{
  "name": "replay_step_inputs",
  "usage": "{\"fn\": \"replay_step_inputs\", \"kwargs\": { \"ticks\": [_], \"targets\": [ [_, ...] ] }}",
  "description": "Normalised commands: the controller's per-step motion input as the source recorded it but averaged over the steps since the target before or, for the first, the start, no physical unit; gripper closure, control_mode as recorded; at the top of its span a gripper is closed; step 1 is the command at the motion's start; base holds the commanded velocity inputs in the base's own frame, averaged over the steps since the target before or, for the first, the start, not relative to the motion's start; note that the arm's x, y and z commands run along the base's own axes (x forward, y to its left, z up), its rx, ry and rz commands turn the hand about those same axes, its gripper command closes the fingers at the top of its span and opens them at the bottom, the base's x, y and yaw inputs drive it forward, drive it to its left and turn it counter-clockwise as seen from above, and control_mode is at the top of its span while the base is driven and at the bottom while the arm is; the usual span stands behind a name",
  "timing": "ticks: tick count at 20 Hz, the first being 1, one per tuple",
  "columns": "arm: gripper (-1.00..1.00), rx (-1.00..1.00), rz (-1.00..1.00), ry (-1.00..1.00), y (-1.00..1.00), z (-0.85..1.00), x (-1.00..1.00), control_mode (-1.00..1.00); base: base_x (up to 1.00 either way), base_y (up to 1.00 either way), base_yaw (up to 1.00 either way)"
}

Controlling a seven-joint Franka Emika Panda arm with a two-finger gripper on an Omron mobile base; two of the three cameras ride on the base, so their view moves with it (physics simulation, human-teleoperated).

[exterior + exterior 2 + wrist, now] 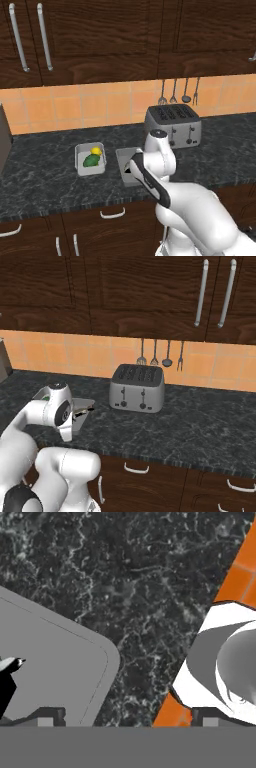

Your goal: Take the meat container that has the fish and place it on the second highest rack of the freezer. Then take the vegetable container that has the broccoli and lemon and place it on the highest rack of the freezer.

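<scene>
The vegetable container [90, 160], a white tray, sits on the black counter with the yellow lemon [96, 150] and the dark green broccoli [91, 160] inside. Right of it lies the grey meat container [124, 156], half hidden by my arm. My gripper [130, 716] hovers low over that tray's corner [60, 662], open, with its fingertips [49, 715] far apart and nothing between them. A black fin of the fish [6, 684] shows at the left edge of the hand view. From the right base view the tray [83, 404] peeks out behind my wrist. The freezer is out of view.
A silver toaster [173, 124] stands behind and right of the trays, under hanging utensils [177, 92] on the orange tiled wall. Dark wood cabinets [100, 35] hang above the counter. A dark object's edge [3, 142] stands at the counter's far left.
</scene>
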Motion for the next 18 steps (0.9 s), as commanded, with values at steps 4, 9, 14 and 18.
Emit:
{"fn": "replay_step_inputs", "kwargs": {
  "ticks": [4, 9, 14, 18],
  "targets": [
    [-1.00, 0.03, -0.04, 0.01, 0.00, -0.43, 0.37, -1.00, 0.00, 0.00, 0.00],
    [-1.00, 0.01, -0.03, 0.02, 0.00, -0.33, 0.32, -1.00, 0.00, 0.00, 0.00],
    [-1.00, 0.00, -0.06, 0.08, 0.09, -0.47, 0.09, -1.00, 0.00, 0.00, 0.00],
    [-1.00, 0.00, -0.08, 0.09, 0.22, -0.51, 0.17, -1.00, 0.00, 0.00, 0.00]
  ]
}}
